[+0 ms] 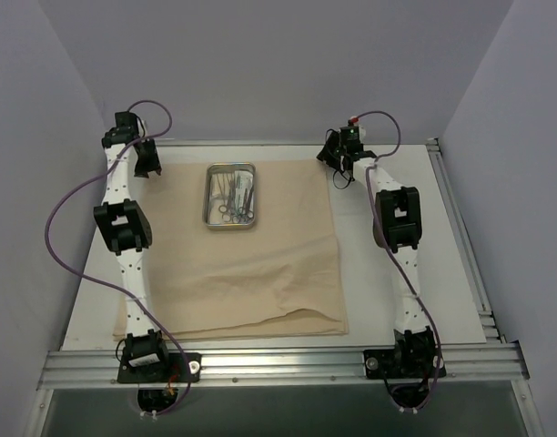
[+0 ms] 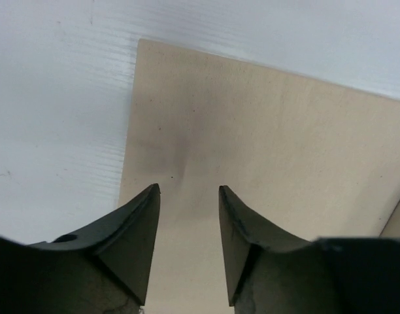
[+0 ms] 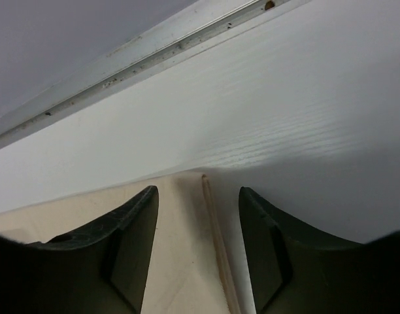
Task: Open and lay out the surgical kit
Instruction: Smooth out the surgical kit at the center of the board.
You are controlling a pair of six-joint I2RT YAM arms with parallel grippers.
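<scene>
Fingers first: the left fingers (image 2: pixel 131 242) stand apart and hold nothing, low over the cloth (image 2: pixel 265 144) just inside its far left corner. The right fingers (image 3: pixel 131 248) are also apart and empty. They straddle the cloth's far right corner, where its edge runs out between them onto the white surface (image 3: pixel 298 111).

The tray (image 1: pixel 229 226) sits on the cloth toward the far left, with scissors and other thin steel tools (image 1: pixel 229 198) heaped inside. I cannot make out any packets or gauze. The near part of the cloth looks creased and perhaps doubled over.

The main risk is a pinch at either corner followed by a pull. The tray rides on the cloth, so a tug would probably drag or tip it and spill the tools. An uneven pull by the two arms could skew or bunch the cloth. On the right, the fingers may close on the bare surface and miss the thin edge.
</scene>
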